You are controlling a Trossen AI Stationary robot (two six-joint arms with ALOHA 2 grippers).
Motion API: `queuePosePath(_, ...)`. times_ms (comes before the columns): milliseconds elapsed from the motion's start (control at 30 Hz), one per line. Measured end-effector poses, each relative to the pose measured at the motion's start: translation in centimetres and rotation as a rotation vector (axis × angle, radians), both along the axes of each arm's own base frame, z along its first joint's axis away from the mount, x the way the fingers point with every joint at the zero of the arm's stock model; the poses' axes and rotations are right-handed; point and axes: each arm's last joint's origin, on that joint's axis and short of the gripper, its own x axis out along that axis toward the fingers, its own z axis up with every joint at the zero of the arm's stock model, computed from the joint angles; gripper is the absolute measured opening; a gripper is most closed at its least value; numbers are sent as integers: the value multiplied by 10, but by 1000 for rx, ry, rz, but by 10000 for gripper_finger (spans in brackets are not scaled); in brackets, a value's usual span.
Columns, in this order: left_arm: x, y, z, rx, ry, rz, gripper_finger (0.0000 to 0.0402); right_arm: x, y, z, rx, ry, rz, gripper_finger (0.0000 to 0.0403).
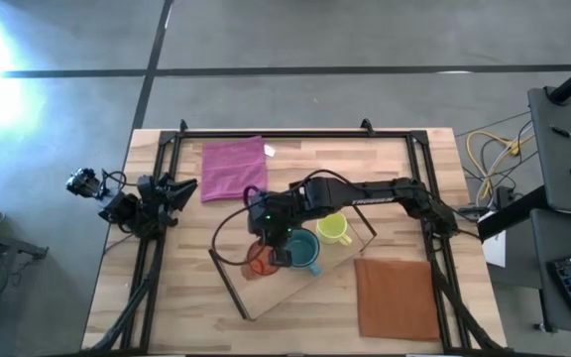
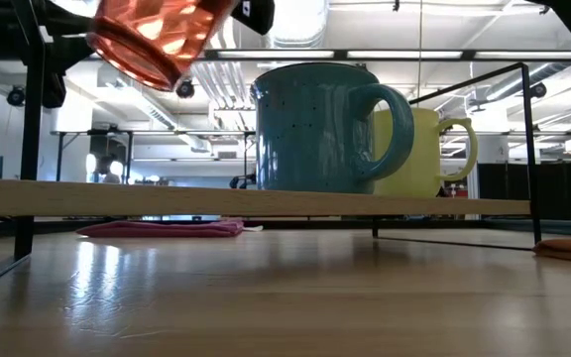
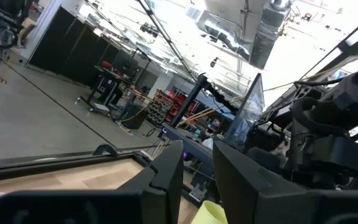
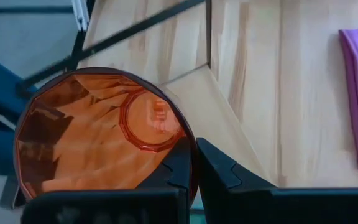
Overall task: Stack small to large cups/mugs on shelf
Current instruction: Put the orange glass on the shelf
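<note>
The small orange-red cup (image 4: 98,137) is held by my right gripper (image 4: 194,152) above the left end of the shelf plank (image 1: 310,281). In the low view the cup (image 2: 162,40) hangs tilted above the plank (image 2: 266,201). The teal mug (image 1: 302,250) stands by its base on the plank, handle toward the near right, the yellow-green mug (image 1: 333,228) beside it. Both also show in the low view: the teal mug (image 2: 315,124), and the yellow-green mug (image 2: 429,149) behind it. My left gripper (image 1: 181,190) waits open at the table's left edge. My right gripper pinches the cup's rim (image 4: 190,140), one finger inside the cup and one outside. The fingers come from above, pointing down into the cup's mouth. The cup is lifted clear of the plank, mouth up and tilted.
A pink cloth (image 1: 233,169) lies at the far left of the table. A brown square mat (image 1: 397,297) lies at the near right. Dark wire frames (image 1: 228,283) stand at both ends of the plank. A black frame rims the table.
</note>
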Motion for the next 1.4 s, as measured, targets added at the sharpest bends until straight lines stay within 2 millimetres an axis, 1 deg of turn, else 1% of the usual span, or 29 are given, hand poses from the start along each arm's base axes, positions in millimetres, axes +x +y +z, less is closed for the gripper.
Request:
queuePosePath(200,0,0,0,1,-2,-3,73,0,9,1,44,-5,-5,9)
queuePosePath(300,0,0,1,-23,-19,-22,73,-1,11,-4,43,31,-1,9)
queuePosePath(467,2,-3,0,-68,-60,-123,73,5,10,-23,31,108,-16,9)
queuePosePath(533,3,-5,0,-59,-59,-164,73,6,10,-25,32,110,-17,9)
queuePosePath(633,6,-8,6,-32,-58,-235,72,7,9,-26,33,110,-18,9)
queuePosePath(700,9,-11,11,-6,-19,-267,66,7,6,-26,33,111,-24,9)
queuePosePath(833,14,-17,26,54,130,-358,45,8,-1,-26,36,120,-48,9)
queuePosePath(933,17,-19,34,59,268,-377,34,6,-3,-28,33,143,-52,9)
queuePosePath(1000,18,-19,40,72,329,-379,32,6,-2,-29,29,145,-44,9)
queuePosePath(1133,21,-21,49,83,358,-387,31,7,-2,-29,16,131,-21,9)
queuePosePath(1233,24,-24,53,88,361,-442,33,9,-2,-34,12,128,-14,9)
queuePosePath(1300,26,-27,51,82,379,-477,38,12,-1,-37,11,129,-14,10)
queuePosePath(1400,31,-30,46,28,419,-486,53,17,-1,-48,10,151,-13,22)
